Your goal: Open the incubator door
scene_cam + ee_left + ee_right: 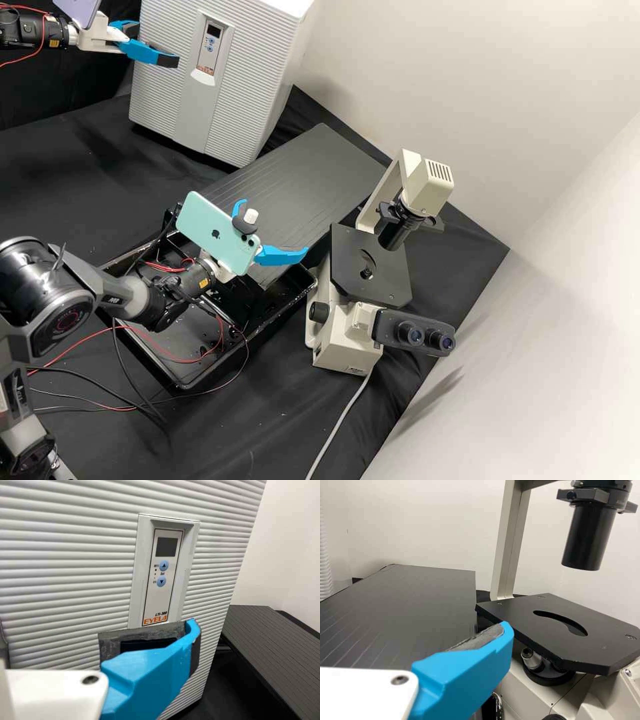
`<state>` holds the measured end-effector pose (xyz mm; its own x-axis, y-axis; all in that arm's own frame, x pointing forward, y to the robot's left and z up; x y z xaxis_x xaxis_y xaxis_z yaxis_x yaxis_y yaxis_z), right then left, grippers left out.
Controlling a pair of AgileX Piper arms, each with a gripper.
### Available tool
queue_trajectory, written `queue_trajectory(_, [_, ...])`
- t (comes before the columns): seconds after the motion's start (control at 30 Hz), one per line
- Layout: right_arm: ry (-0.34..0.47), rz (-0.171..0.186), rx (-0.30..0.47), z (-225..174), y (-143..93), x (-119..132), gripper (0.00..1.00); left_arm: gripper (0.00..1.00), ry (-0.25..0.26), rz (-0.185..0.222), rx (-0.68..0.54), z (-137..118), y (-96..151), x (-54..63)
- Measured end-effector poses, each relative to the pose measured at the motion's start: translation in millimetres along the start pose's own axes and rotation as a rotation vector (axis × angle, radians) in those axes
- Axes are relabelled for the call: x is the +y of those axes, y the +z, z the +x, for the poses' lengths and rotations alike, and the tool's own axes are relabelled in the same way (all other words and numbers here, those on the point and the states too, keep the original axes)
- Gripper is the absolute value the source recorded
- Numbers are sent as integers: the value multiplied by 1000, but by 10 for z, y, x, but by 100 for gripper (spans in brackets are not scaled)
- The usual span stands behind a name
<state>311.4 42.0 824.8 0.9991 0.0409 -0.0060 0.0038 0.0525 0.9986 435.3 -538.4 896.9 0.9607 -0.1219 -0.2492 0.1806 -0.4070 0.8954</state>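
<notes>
On the bench (67,153), the incubator (283,73), its door (160,87) closed; I judge I'm lining up to open it.
My left gripper (157,45), fingers apart, is by the door, contact unclear; next, I should hook its free edge. My right gripper (273,227) is wide too.

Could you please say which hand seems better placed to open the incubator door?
Likely left: the left hand is before the incubator door, while the right hand is nearer the microscope.
</notes>
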Motion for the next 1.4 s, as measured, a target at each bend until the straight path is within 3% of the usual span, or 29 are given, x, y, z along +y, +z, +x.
queue_trajectory(0.53, [0, 0, 0, 0, 0, 0, 100, 0, -1, 6, 10, -5, -9, -5])
queue_trajectory(1.0, [0, 0, 0, 0, 0, 0, 100, 0, 13, -24, 38, -38, -28, 17])
queue_trajectory(1.4, [0, 0, 0, 0, 0, 0, 100, 0, 11, -19, 79, -53, -68, 30])
